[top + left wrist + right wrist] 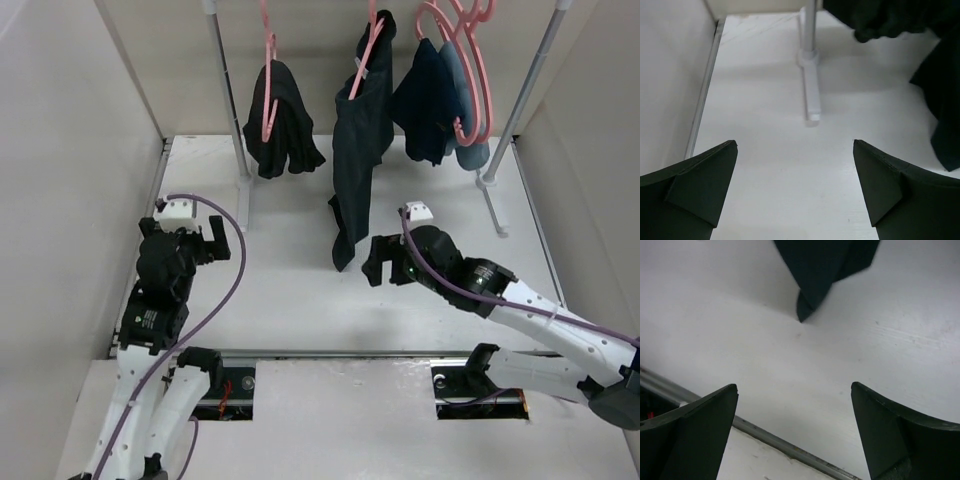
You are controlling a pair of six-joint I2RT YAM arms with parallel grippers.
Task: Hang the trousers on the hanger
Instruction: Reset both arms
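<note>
You can see the trousers point(358, 150) hanging on the middle hanger point(368, 55) of the rack point(228, 90). They hang long and dark, and their tip point(807, 307) comes down close to the table point(300, 300) below the rack. Your right gripper point(377, 262) sits low in front of the rack, just beside that tip and not touching it. Its fingers point(700, 425) are spread wide and hold nothing. Your left gripper point(213, 240) is near the rack's left foot point(811, 95). Its fingers point(700, 185) are spread wide too, with nothing between them.
</note>
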